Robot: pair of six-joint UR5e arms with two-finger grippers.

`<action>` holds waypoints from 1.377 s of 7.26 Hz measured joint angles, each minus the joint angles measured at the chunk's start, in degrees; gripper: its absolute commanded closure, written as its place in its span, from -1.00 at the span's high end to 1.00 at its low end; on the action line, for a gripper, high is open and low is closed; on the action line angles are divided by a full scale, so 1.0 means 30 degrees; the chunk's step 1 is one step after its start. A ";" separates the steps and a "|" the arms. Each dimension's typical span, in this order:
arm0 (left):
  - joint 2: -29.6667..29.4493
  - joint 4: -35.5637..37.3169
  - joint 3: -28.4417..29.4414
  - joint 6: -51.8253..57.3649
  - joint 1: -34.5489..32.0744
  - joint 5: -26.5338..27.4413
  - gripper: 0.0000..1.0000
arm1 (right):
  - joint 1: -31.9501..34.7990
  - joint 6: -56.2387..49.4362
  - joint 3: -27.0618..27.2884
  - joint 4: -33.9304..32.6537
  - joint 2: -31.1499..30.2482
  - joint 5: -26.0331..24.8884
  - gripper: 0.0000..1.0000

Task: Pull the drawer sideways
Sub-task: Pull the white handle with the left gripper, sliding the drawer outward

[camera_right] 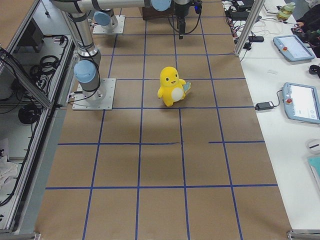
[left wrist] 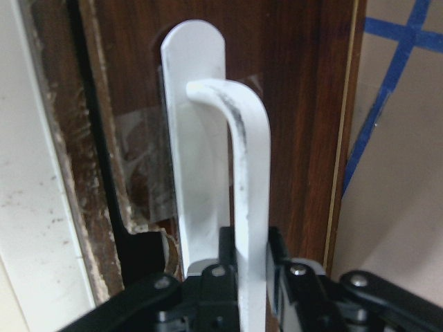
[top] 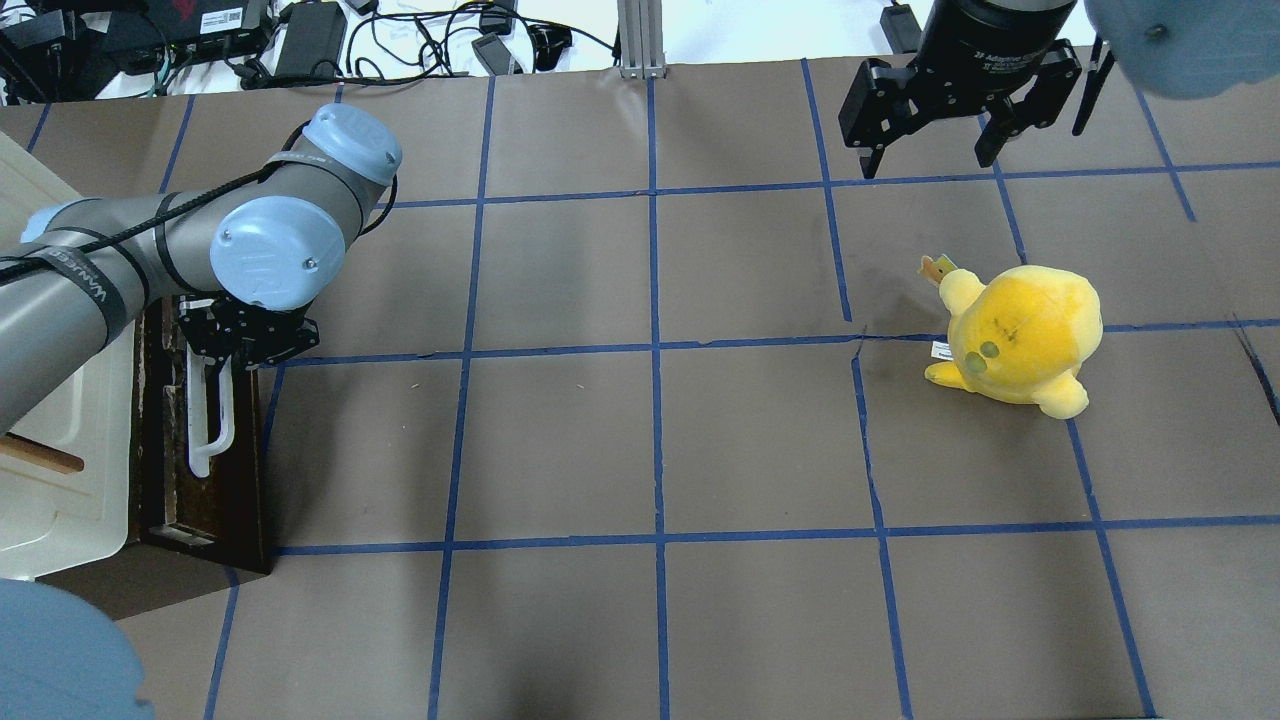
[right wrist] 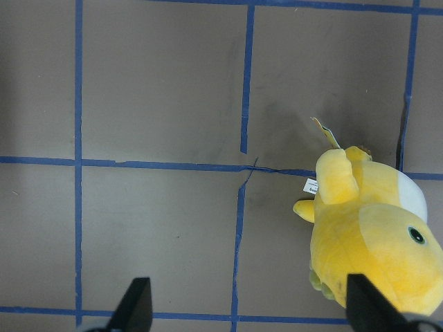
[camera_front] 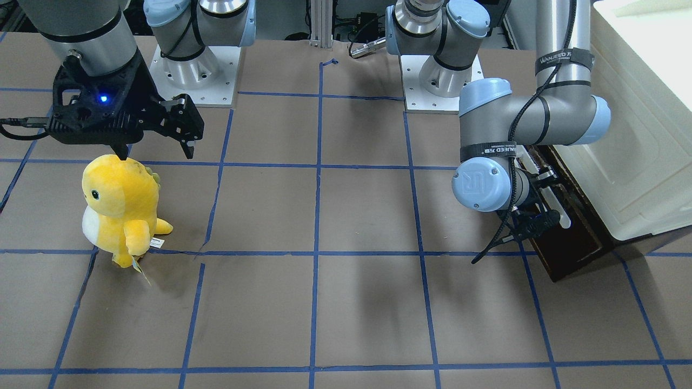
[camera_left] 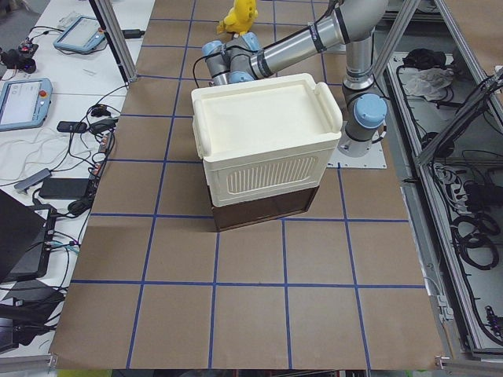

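Observation:
The dark brown drawer (top: 165,470) sits at the bottom of the cream-white cabinet (top: 55,480) at the table's left end. It also shows in the front view (camera_front: 576,243) and the left wrist view (left wrist: 297,104). Its long white bar handle (top: 212,420) runs along the front. My left gripper (top: 238,345) is shut on the handle (left wrist: 249,194), one black finger on each side of the bar. In the front view the left gripper (camera_front: 532,213) is at the handle (camera_front: 561,215). My right gripper (top: 926,165) is open and empty, hovering over the table, as the right wrist view (right wrist: 249,311) shows.
A yellow plush toy (top: 1020,335) stands upright on the brown paper under the right gripper (camera_front: 157,154), also seen from the front (camera_front: 121,208) and the right wrist (right wrist: 374,235). Blue tape lines grid the table. Cables lie beyond the far edge (top: 400,40).

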 measured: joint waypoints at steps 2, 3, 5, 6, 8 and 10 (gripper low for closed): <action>-0.0097 -0.0117 0.0311 -0.0021 -0.0291 -0.0277 -0.63 | 0.0000 -0.0006 0.0000 0.0000 0.0000 -0.0003 1.00; -0.0126 -0.0267 0.0464 -0.0036 -0.0386 -0.0410 -0.63 | 0.0000 -0.0015 0.0000 0.0000 0.0001 -0.0002 1.00; -0.0174 -0.0383 0.0641 -0.0053 -0.0542 -0.0625 -0.63 | 0.0000 -0.0003 0.0000 0.0000 0.0000 0.0004 1.00; -0.0223 -0.0404 0.0730 -0.0101 -0.0712 -0.0655 -0.63 | 0.0000 0.0002 0.0000 0.0000 0.0000 0.0009 1.00; -0.0279 -0.0441 0.0879 -0.0224 -0.0978 -0.0691 -0.61 | 0.0000 0.0005 0.0000 0.0000 0.0001 0.0000 1.00; -0.0283 -0.0473 0.0976 -0.0291 -0.1254 -0.0838 -0.61 | 0.0000 0.0005 0.0000 0.0000 0.0000 0.0009 1.00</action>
